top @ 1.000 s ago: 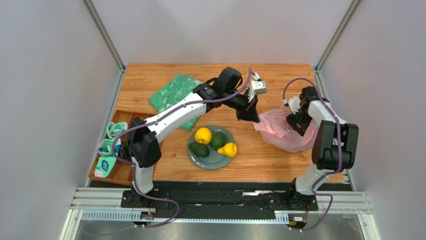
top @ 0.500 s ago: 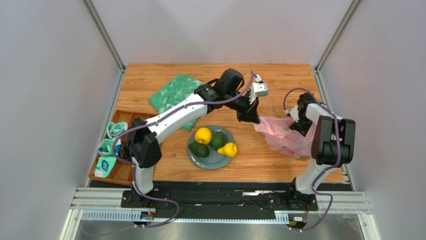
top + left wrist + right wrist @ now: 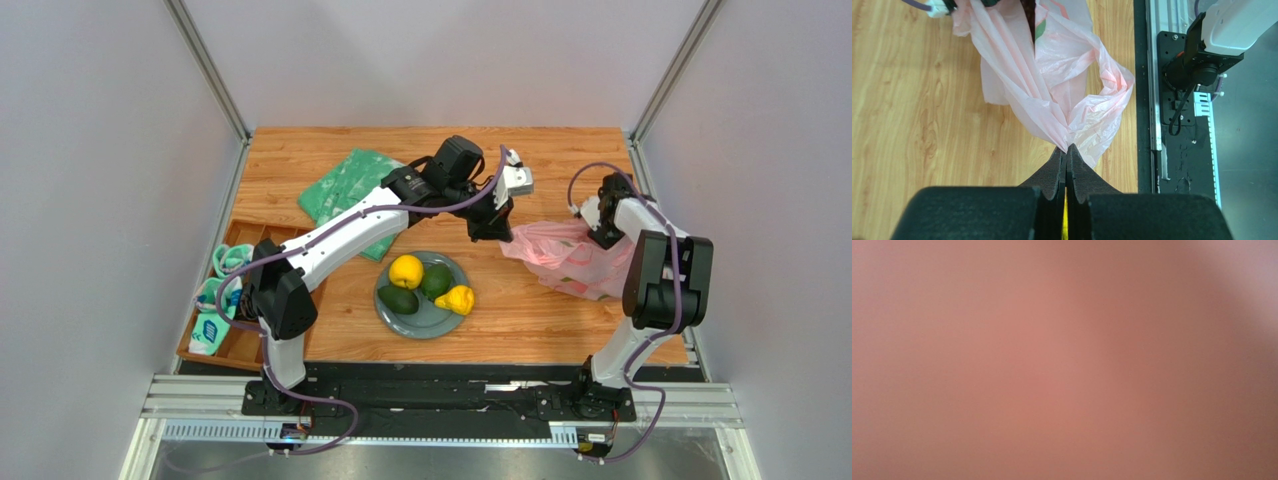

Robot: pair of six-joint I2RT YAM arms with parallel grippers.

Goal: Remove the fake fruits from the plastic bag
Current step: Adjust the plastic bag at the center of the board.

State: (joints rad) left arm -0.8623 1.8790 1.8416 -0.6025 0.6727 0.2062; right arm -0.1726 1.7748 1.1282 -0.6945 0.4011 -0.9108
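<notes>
Plastic bag (image 3: 572,268): pink, desk (image 3: 500,335) 3 o'clock side; one end clamped between left fingers (image 3: 1067,156). Right fingers (image 3: 601,226): at bag's 1 o'clock, spread cannot be told. Four fake fruits (image 3: 406,271): on plate (image 3: 425,322).

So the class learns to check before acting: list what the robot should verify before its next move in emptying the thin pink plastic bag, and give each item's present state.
1. Left pincer clamped on the thin pink plastic bag: ok.
2. Right pincer at the bag's other end, open or shut: cannot tell.
3. Right wrist view usable: not ok, it shows only a pink blur.
4. Round grey plate holds the yellow-orange citrus, two dark green avocado-like fruits and the yellow lumpy fruit: ok.
5. Any fruit left inside the bag: cannot tell.
</notes>
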